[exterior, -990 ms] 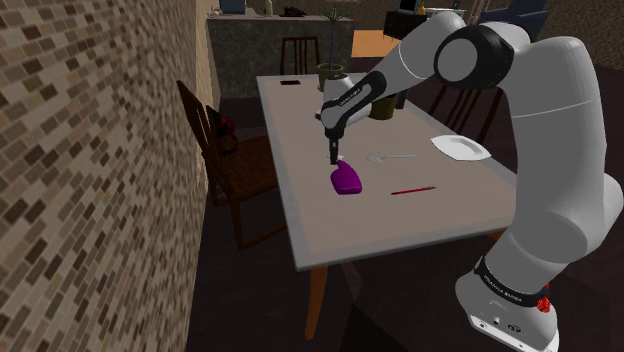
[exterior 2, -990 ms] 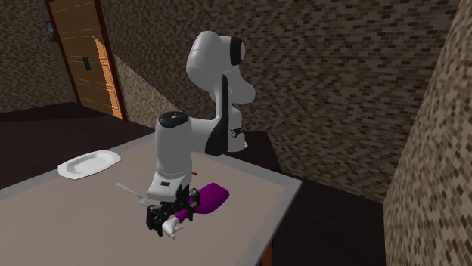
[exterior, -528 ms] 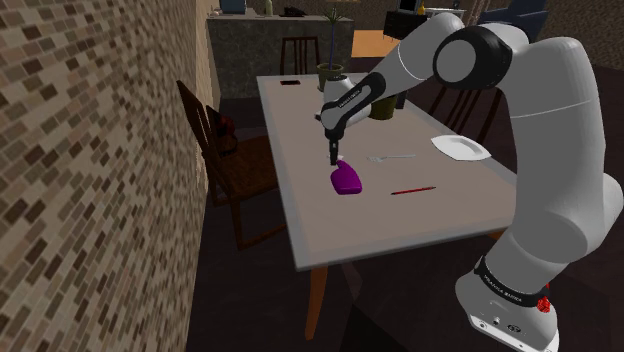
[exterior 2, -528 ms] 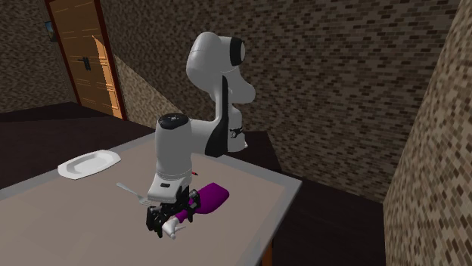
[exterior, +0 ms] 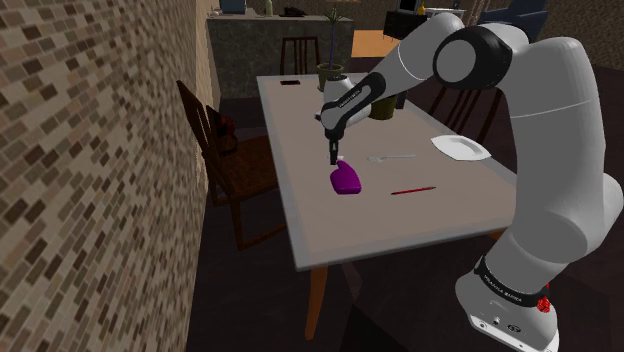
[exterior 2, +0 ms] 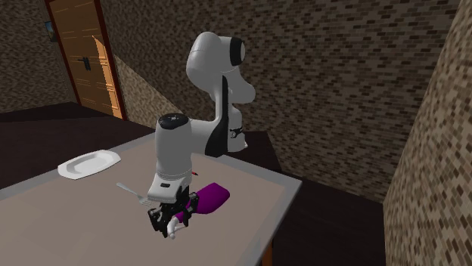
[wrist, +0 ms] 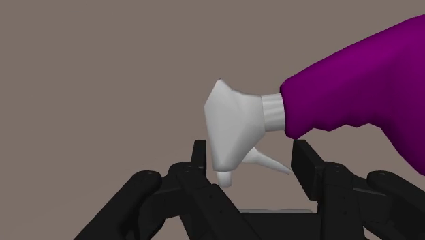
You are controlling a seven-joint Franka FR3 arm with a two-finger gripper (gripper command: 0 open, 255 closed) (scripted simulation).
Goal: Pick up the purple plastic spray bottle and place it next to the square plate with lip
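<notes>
Purple plastic spray bottle (wrist: 361, 82) lying on its side on a plain grey-brown table surface (wrist: 102, 68). Its white trigger spray head (wrist: 231, 123) sits at the centre of the frame, between the spread fingers (wrist: 308, 162) of the all-black two-finger gripper (wrist: 250, 155). The purple body extends past one finger. The trigger tip lies just beside that finger; contact cannot be judged.

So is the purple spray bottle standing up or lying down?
Lying down: the bottle rests lengthwise on the table, its white spray head pointing sideways.
</notes>
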